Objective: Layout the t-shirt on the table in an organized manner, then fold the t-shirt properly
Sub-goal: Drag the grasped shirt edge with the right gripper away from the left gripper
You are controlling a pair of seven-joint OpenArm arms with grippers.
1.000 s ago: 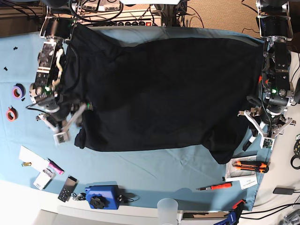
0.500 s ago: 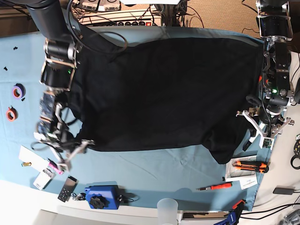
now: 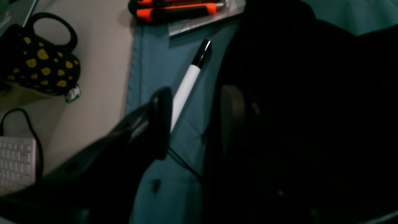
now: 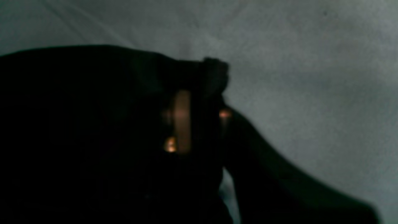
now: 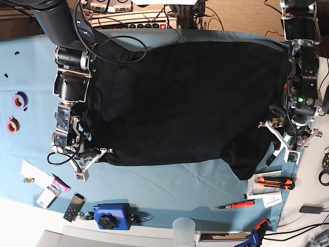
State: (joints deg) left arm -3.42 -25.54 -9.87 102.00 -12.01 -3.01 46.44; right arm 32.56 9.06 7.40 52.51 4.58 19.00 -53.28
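- T-shirt [image 5: 185,103]: black, spread wide across the middle of the tabletop [image 5: 169,193] (blue cloth cover). Its upper edge runs near the far side; a sleeve corner hangs down at the lower right. No print shows on the side facing up.
- Right tool [image 5: 91,159]: at the shirt's lower left corner in the base view. In the right wrist view a bunched fold of black fabric [image 4: 214,73] stands between the two fingers, which look drawn in on it; the picture is dark and blurred, so the pinch itself is hard to read.
- Left tool [image 5: 287,139]: at the shirt's right edge, fingers spread apart. In the left wrist view one finger [image 3: 161,121] is over the blue cloth and the other [image 3: 231,115] is against the shirt's dark edge; whether it touches the fabric, I cannot tell.
- Marker [image 3: 189,82]: white barrel, black cap, lying on the cloth between the left tool's fingers in that view.
- Orange-and-black cutter [image 5: 275,181]: lower right, on a clear sheet.
- Orange screwdriver [image 5: 236,205]: near the front edge.
- Blue box with black knob [image 5: 110,216]: front left.
- Tape rolls [image 5: 16,110]: one purple, one red, at the left edge.
- Black mug with yellow spots [image 3: 37,67]: off the cloth, on bare surface beside a white keyboard [image 3: 15,161].
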